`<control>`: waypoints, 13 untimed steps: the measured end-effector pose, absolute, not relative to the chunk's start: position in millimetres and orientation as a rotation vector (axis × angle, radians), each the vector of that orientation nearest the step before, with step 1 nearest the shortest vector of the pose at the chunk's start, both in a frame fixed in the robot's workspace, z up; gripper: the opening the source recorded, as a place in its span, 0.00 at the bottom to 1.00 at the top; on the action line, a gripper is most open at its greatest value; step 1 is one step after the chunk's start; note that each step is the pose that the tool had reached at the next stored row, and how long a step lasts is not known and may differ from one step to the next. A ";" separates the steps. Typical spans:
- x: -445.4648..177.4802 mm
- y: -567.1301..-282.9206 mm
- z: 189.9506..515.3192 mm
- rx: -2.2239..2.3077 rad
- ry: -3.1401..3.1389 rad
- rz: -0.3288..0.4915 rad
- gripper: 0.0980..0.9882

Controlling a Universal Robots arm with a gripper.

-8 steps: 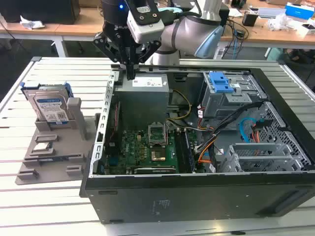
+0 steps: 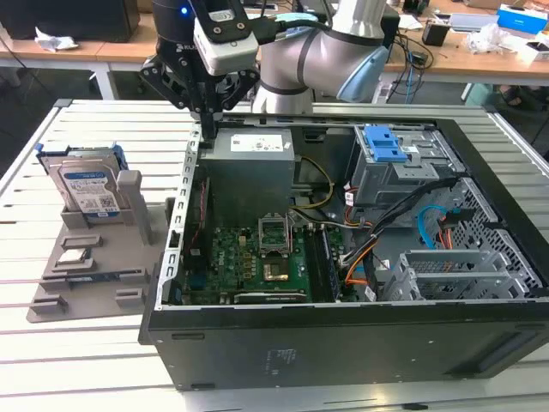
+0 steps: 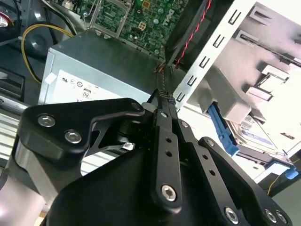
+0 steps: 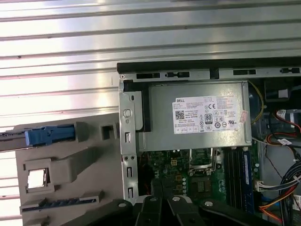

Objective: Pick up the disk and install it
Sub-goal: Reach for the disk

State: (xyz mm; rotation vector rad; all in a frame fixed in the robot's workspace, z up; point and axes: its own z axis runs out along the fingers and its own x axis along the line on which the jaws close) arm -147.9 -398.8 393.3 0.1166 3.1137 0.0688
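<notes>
Fingers of the black gripper are hanging pressed together, empty, above the open black computer case's wall. The silver, blue-framed rectangular disk is standing in a grey plastic holder at the exterior view's left, well apart. I judge that shut fingers going down here risk striking that wall.

1. Work table: pale slatted metal top, brightly lit.
2. Desks behind: wooden tops, white legs, carrying cables and crumpled paper.
3. Floor beneath them: dark grey.
</notes>
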 end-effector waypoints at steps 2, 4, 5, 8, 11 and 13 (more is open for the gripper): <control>-151.2 -398.8 393.3 0.117 3.114 0.069 0.01; -155.2 -398.9 393.3 0.117 3.114 0.069 0.01; -158.9 -398.9 393.3 0.117 3.114 0.069 0.01; -169.4 -398.9 393.3 0.116 3.114 0.069 0.01; -179.7 -398.8 393.2 0.117 3.114 0.069 0.01; -188.6 -398.9 393.2 0.116 3.114 0.069 0.01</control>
